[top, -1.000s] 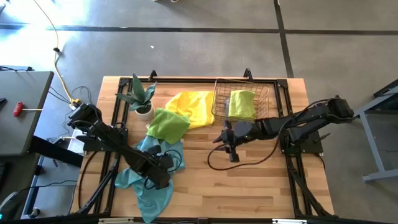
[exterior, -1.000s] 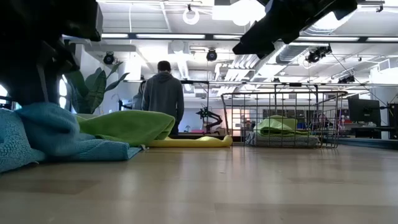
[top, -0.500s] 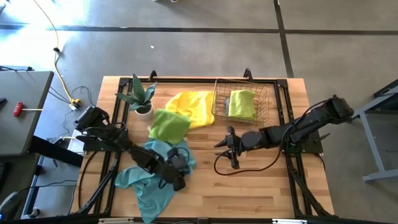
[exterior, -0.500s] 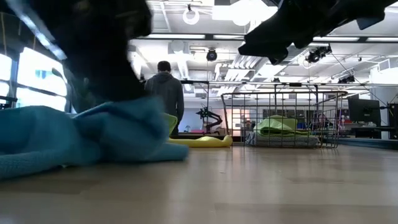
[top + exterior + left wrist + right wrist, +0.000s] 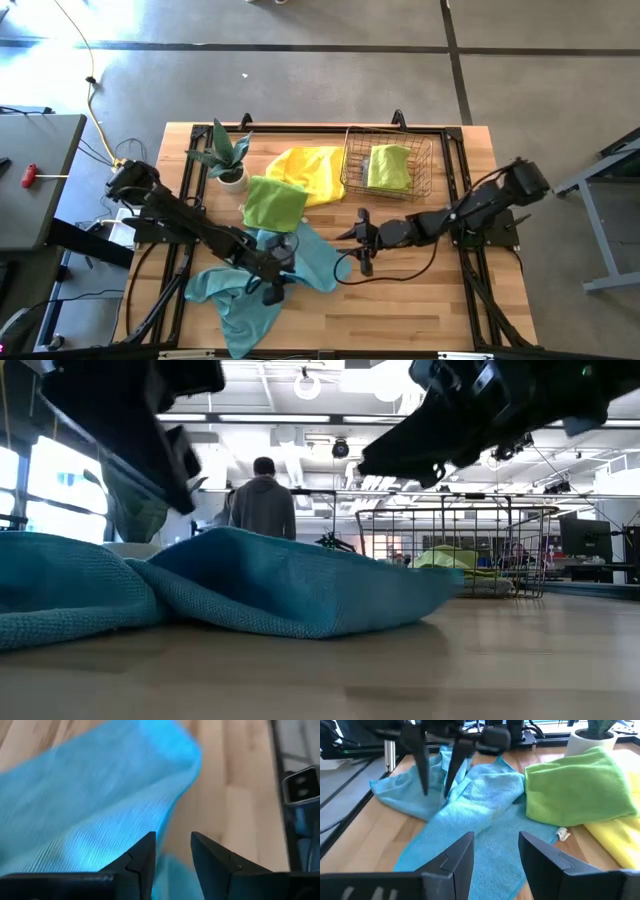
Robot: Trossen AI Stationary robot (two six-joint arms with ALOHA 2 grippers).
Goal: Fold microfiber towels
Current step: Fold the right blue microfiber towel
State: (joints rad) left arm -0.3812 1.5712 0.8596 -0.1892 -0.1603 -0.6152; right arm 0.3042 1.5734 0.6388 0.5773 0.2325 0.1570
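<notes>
The high view looks straight down on the whole counter (image 5: 400, 290). The low view sits at counter level, close behind the teal towel (image 5: 280, 585), facing the room. Each wrist view looks past its own fingers (image 5: 142, 857) at close range. All four views share the teal towel.

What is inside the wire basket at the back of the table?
Inside the wire basket lies one folded lime green towel, seen from above and in the low view. Whether anything lies under that towel cannot be seen, because the towel covers it.
</notes>
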